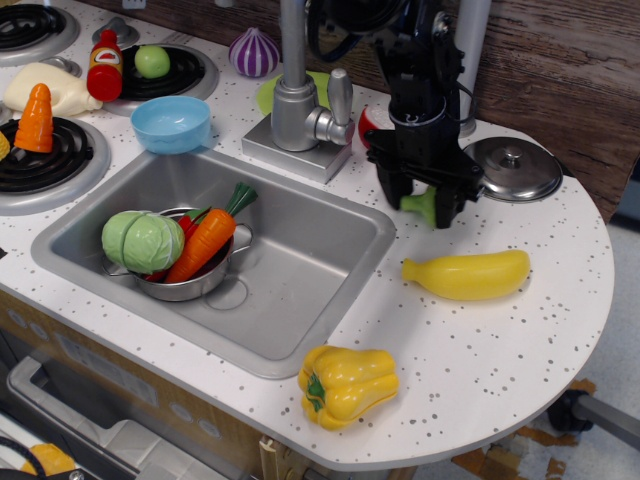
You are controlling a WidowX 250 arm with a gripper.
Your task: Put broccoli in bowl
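Note:
My black gripper [418, 200] hangs over the counter to the right of the faucet, shut on the broccoli [421, 206]. Only a small light-green part of the broccoli shows between and below the fingers. It sits just above the counter top. The light-blue bowl [172, 123] stands far to the left, at the sink's back left corner, and is empty.
A sink [300, 250] holds a steel pot [185, 280] with a cabbage ball and carrot. A yellow banana [468, 274] lies below the gripper, a yellow pepper [346, 383] at the front. The faucet [296, 100] and a steel lid [514, 167] flank the gripper.

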